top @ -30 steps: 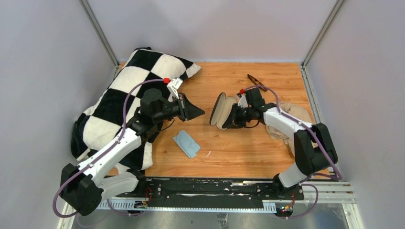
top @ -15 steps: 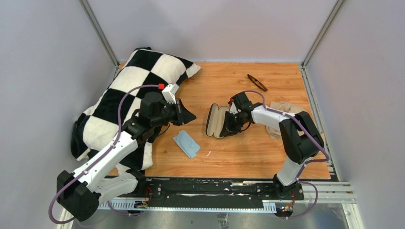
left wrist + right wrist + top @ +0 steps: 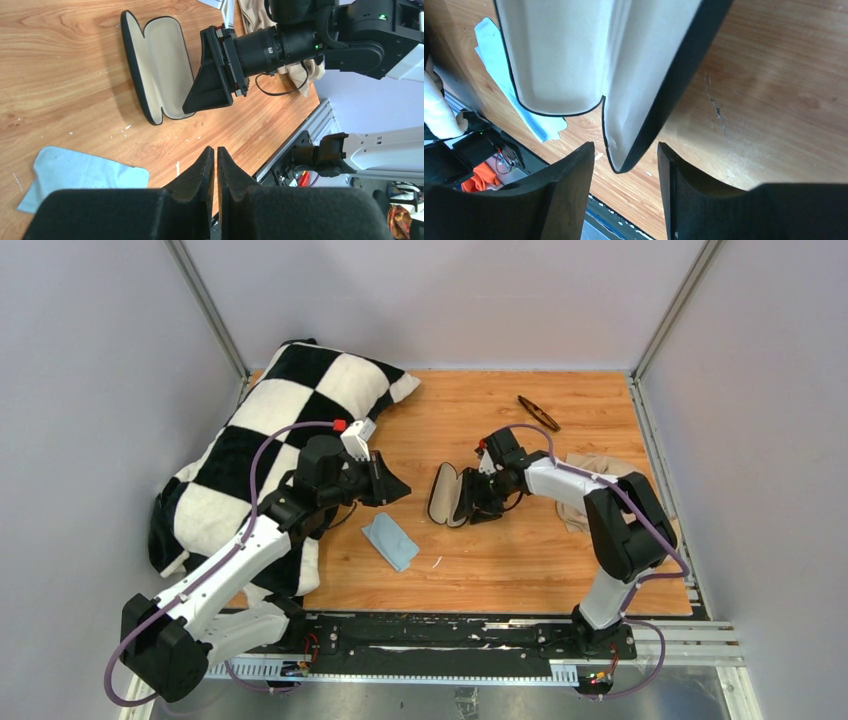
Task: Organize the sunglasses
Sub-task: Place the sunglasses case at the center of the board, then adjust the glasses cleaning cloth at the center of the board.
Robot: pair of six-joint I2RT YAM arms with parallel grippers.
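Note:
The sunglasses point(image 3: 538, 412) lie folded at the back of the table, far from both grippers. The black hard case point(image 3: 447, 496) lies open in the middle with its beige lining up; it also shows in the left wrist view point(image 3: 160, 65) and the right wrist view point(image 3: 574, 55). My right gripper point(image 3: 472, 500) is open, its fingers on either side of the near end of one case half point(image 3: 625, 150) without pinching it. My left gripper point(image 3: 396, 490) is shut and empty point(image 3: 216, 150), hovering left of the case above the light blue cloth point(image 3: 390, 540).
A black-and-white checked pillow point(image 3: 270, 440) fills the left side under my left arm. A beige rag point(image 3: 600, 480) lies at the right by my right arm. Grey walls with metal posts stand on three sides.
My right gripper has moved down a little and opened. My left gripper has drawn back a little to the left and stayed shut.

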